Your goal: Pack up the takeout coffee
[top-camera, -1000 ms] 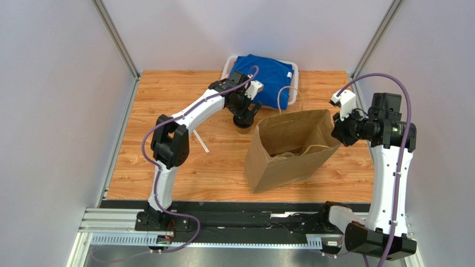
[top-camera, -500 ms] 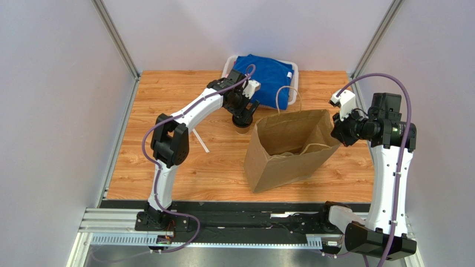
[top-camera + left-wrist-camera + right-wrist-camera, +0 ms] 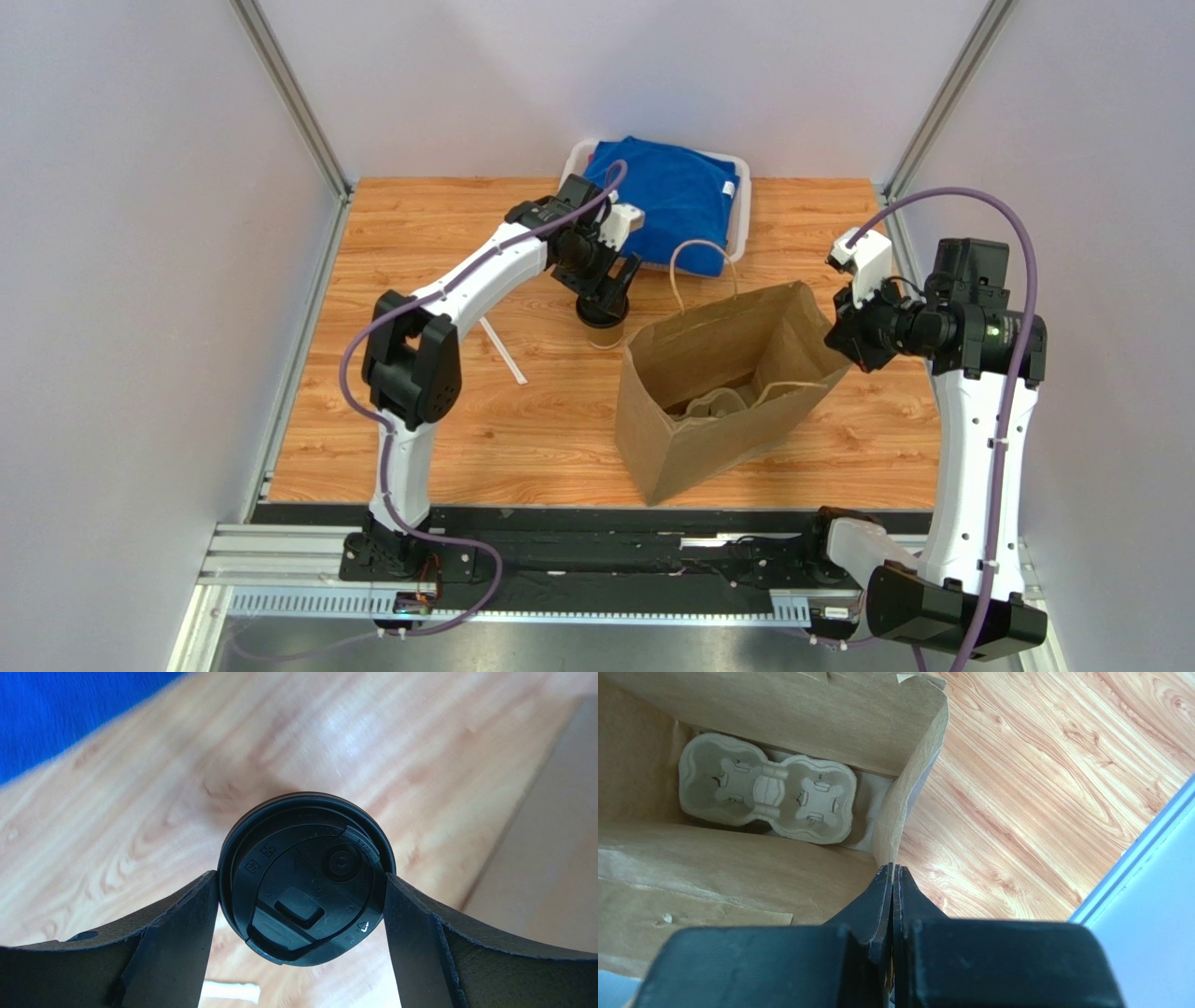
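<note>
One second has kept my left tool [image 3: 302, 882] over the takeout coffee [image 3: 605, 328]. Its jaws have drawn in, and the fingers [image 3: 175, 941] now stand on either side of the black lid [image 3: 309, 847], right at its rim. They press it now, and nothing is lifted. I judge the grip to have closed on the cup, with the packing itself yet to come.

The coffee stands upright on the bench [image 3: 421, 420], its long axis vertical, lid uppermost and facing my wrist camera, base on the wood. It sits outside the paper bag [image 3: 687, 459], just beside the bag's far left corner, between it and the white bin [image 3: 741, 196] holding the blue cloth [image 3: 673, 189].

My right tool [image 3: 892, 875] is clamped fully shut on the bag's right-hand rim. Over that same second the bag has leaned and slid a little to the left. Its mouth stands open, and the grey cup carrier [image 3: 766, 798] lying on its floor now shows from above. That reads to me as a bag held ready. The carrier's wells face up, and a cup kept level could go straight down into one.
</note>
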